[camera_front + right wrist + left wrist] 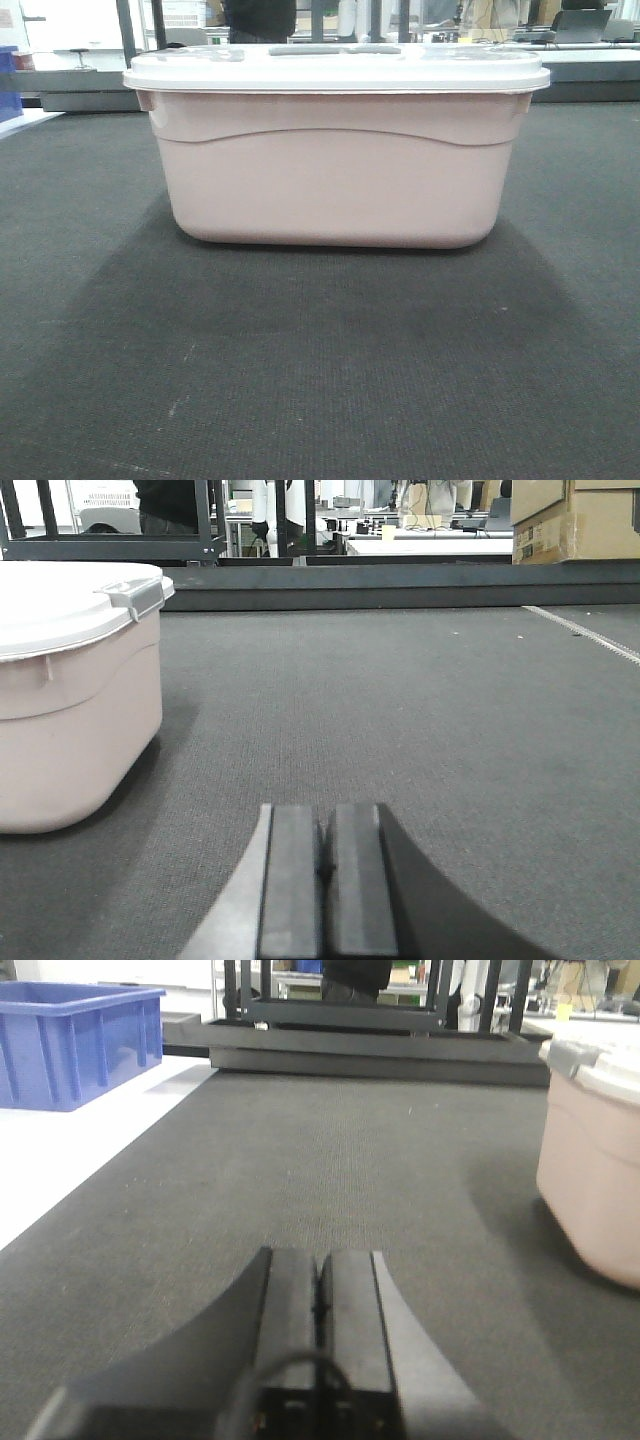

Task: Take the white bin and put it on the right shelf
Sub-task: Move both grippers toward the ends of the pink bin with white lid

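Sitting dead centre in the front view is the big rounded-rectangular, pale pinkish white bin [335, 185] of smooth plastic, resting flat on the dark grey, finely ribbed carpet [320, 380]. Its walls taper in a little toward soft, rounded bottom corners. A shallow curved step is moulded across the front face under the rim. On top sits a flat white plastic lid [335, 70] that overhangs the body all round, with a long grey handle [335, 49] let into its middle. In the right wrist view a grey clip-style latch [135, 595] hooks over the end of the lid.

Left gripper [320, 1275]: two flat, matte black rectangular fingers pressed together with only a thin seam between them, nothing held. It's low over the carpet, with the bin off to its right and well apart from it. Right gripper [322, 830] is the same deal, black pads squeezed closed on nothing, bin off to its left and not touching.

Further out, a blue plastic crate [75, 1045] with ribbed sides and an open top stands on a smooth white floor strip [50, 1170] beside the carpet. A low dark platform edge [370, 1060] runs across the back. Brown cardboard boxes [575, 520] are stacked at the far right of the right wrist view.
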